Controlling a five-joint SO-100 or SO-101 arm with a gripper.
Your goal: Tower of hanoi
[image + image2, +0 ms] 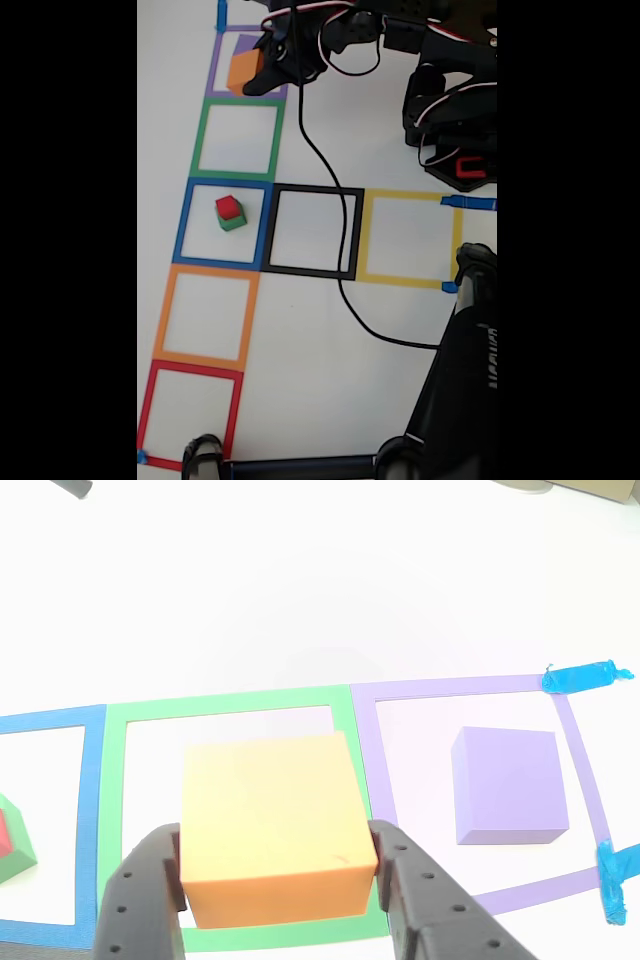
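Firmly, gripper [275, 865] clamps orange cube [272, 820]

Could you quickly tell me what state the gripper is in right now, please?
Gripper: closed on the orange cube, one finger pressed to each side.

white tabletop [300, 360], surface bare apart from markings. tape square outlines lie flat in a column along its left edge in the fixed view: purple outline [214, 70] at the far corner, then green outline [237, 176], blue outline [183, 222], orange outline [205, 359], red outline [190, 369] nearest. black outline [312, 271] and yellow outline [408, 279] run right from the blue one. purple cube [508, 785] rests inside the purple outline. green cube [233, 222] rests inside the blue outline, red cube [229, 207] stacked on it. black cable [345, 300] trails across the surface.
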